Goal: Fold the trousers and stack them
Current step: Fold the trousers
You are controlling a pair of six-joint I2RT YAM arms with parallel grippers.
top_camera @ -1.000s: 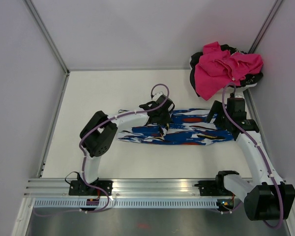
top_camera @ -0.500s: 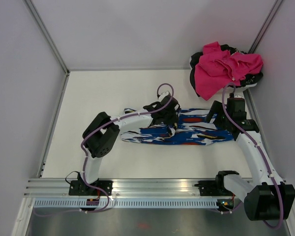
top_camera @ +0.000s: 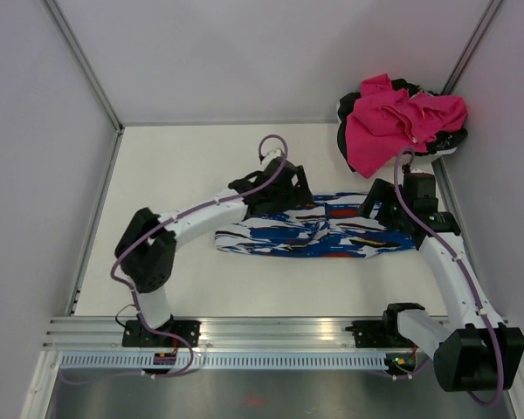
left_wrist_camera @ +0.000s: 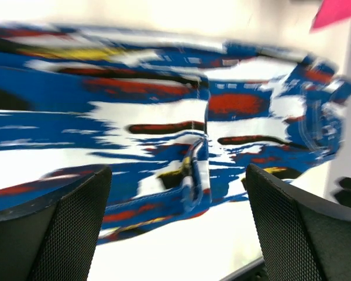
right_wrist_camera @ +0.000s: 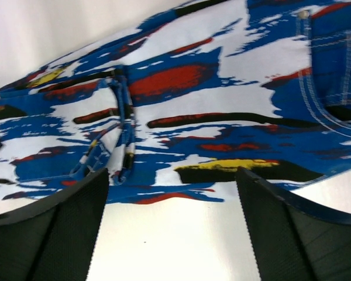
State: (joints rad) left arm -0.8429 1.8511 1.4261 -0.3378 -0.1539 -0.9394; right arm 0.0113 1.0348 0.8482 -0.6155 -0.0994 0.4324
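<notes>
Royal blue trousers (top_camera: 332,236) with white, red, black, yellow brush-stroke blotches

Left wrist view: trousers (left_wrist_camera: 164,123) blurred, pattern edges indistinct, cloth running off the left edge. Right wrist view: cloth cut by both side edges. Top view: left gripper (top_camera: 281,197) covers the far hem; right gripper (top_camera: 377,209) hides the right end.

Even, diffuse light fills the overhead view: the white surface (top_camera: 175,175) is bright, with only faint, soft-edged shadows and no glare. The left wrist view is smeared with blur, so the print on the trousers (left_wrist_camera: 164,117) streaks sideways. The right wrist view is sharper on the fabric, while its near fingers (right_wrist_camera: 47,234) look dark and soft.
</notes>
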